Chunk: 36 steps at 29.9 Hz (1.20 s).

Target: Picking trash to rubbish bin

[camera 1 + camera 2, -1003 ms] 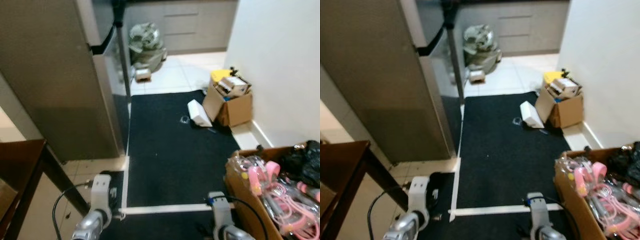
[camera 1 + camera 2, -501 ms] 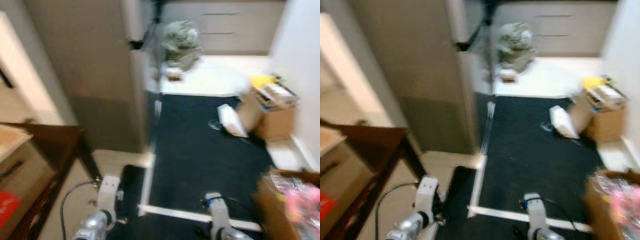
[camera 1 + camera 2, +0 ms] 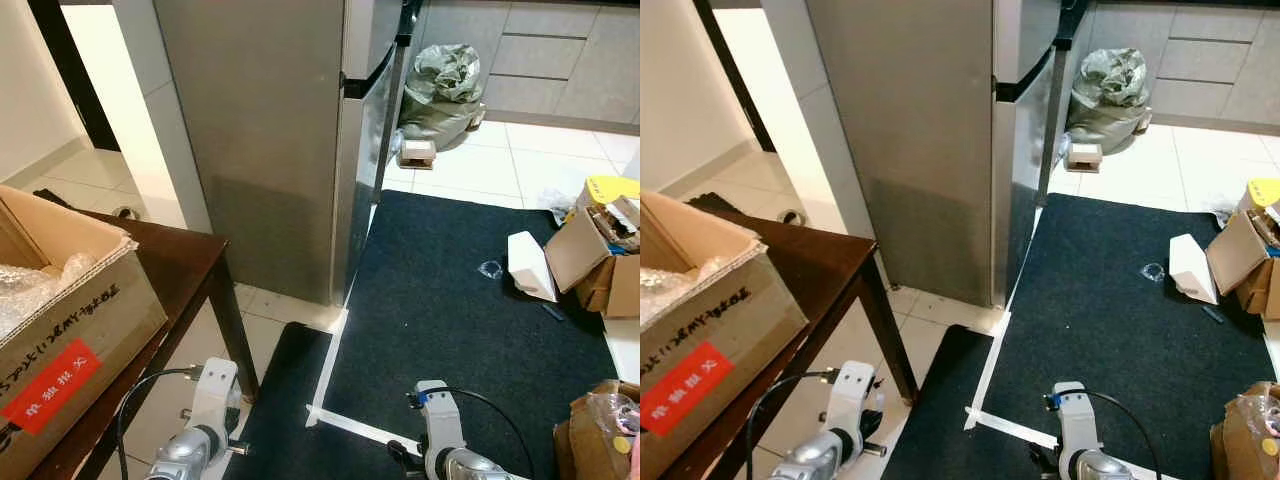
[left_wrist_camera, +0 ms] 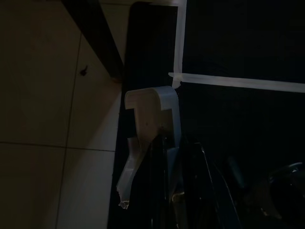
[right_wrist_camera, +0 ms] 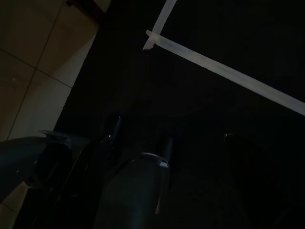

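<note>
At the near edge the two silver arms are seen hanging low: the left arm (image 3: 205, 410) over pale floor tiles beside the dark table leg, the right arm (image 3: 437, 440) over the black floor mat (image 3: 450, 330). The left gripper (image 4: 178, 191) is made out dimly in its wrist view, above the mat's edge and a corner of white tape (image 4: 228, 82); whether its fingers are parted or closed cannot be told. The right gripper (image 5: 138, 191) is lost in shadow in its own wrist view (only dark shapes over the mat and a tape line can be made out), so its state cannot be told either.

At the near left a dark brown wooden table (image 3: 175, 262) carries an open brown cardboard box with a red label (image 3: 60, 340) and clear plastic wrap inside. At the near right corner the edge of another open cardboard box (image 3: 595, 440) is seen.

Farther off, a tall grey refrigerator (image 3: 270, 130) stands at the mat's left side. On the mat's right part a white rectangular carton (image 3: 528, 265) lies on the mat, with a small piece of clear plastic (image 3: 490, 269) just to its left and an open brown cardboard box of scraps (image 3: 590, 250) just to its right, a yellow item (image 3: 612, 188) at that box's far side.

On the far white tiles a small brown-and-white box (image 3: 417, 153) lies, and behind it a full grey-green rubbish bag (image 3: 445, 85) rests against the grey cabinets (image 3: 560, 55).
</note>
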### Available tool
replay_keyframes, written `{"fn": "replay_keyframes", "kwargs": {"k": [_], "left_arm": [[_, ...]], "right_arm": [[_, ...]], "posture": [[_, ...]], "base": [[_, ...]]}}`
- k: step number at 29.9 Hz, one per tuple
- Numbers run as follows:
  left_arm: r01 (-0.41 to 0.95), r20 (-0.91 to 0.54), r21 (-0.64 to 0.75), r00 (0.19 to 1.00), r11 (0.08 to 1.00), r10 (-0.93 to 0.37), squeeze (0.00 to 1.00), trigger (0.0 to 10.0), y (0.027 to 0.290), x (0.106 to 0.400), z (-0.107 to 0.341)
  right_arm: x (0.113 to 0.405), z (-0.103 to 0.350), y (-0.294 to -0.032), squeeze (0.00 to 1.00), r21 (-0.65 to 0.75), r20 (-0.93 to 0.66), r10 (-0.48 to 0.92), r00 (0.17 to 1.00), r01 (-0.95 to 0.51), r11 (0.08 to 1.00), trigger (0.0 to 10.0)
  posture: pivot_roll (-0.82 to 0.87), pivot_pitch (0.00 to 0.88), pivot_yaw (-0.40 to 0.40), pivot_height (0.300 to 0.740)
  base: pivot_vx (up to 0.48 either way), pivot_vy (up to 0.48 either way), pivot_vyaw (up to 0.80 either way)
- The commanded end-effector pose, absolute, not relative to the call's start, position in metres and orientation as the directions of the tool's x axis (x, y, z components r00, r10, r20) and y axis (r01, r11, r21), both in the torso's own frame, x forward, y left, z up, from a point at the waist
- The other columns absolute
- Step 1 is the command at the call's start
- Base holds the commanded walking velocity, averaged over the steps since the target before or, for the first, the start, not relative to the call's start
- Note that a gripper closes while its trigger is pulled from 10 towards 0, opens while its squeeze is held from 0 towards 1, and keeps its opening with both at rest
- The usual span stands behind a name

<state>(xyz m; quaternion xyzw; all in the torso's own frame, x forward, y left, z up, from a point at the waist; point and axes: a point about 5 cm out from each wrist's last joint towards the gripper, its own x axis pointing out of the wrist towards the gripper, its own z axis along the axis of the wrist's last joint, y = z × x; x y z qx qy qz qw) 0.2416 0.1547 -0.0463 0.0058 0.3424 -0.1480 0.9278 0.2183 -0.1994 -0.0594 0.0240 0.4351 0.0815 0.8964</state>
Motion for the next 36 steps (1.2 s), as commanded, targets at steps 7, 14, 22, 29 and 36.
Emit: {"fn": "replay_keyframes", "kwargs": {"k": [7,14,22,29,36], "left_arm": [[0.267,-0.641,-0.081,0.724,0.960,-0.255,0.00,10.0,0.155,0.239,-0.048],[0.261,-0.644,-0.078,0.724,0.962,-0.248,0.00,10.0,0.157,0.239,-0.048],[0.221,-0.645,-0.081,0.732,0.972,-0.220,0.00,10.0,0.162,0.240,-0.048],[0.204,-0.645,-0.085,0.734,0.975,-0.210,0.00,10.0,0.164,0.241,-0.047],[0.195,-0.635,-0.094,0.744,0.976,-0.209,0.00,10.0,0.163,0.241,-0.047]], "right_arm": [[0.215,-0.061,-0.197,0.00,0.120,-0.782,0.172,0.600,-0.126,0.985,10.0],[0.214,-0.062,-0.198,0.00,0.117,-0.783,0.170,0.598,-0.127,0.985,10.0],[0.213,-0.063,-0.196,0.00,0.121,-0.783,0.173,0.598,-0.127,0.985,10.0],[0.213,-0.063,-0.196,0.00,0.122,-0.783,0.175,0.597,-0.128,0.984,10.0],[0.216,-0.061,-0.196,0.00,0.103,-0.788,0.191,0.586,-0.180,0.978,10.0]], "posture": [[-0.14,0.042,0.026,0.740],[-0.14,0.048,0.029,0.740],[-0.14,0.055,0.033,0.740],[-0.14,0.058,0.029,0.740],[-0.13,0.064,0.023,0.740]], "base": [[0.000,-0.365,0.00],[0.000,-0.344,0.00],[0.000,0.000,0.00],[0.000,0.000,0.00],[0.000,0.000,0.08]]}}
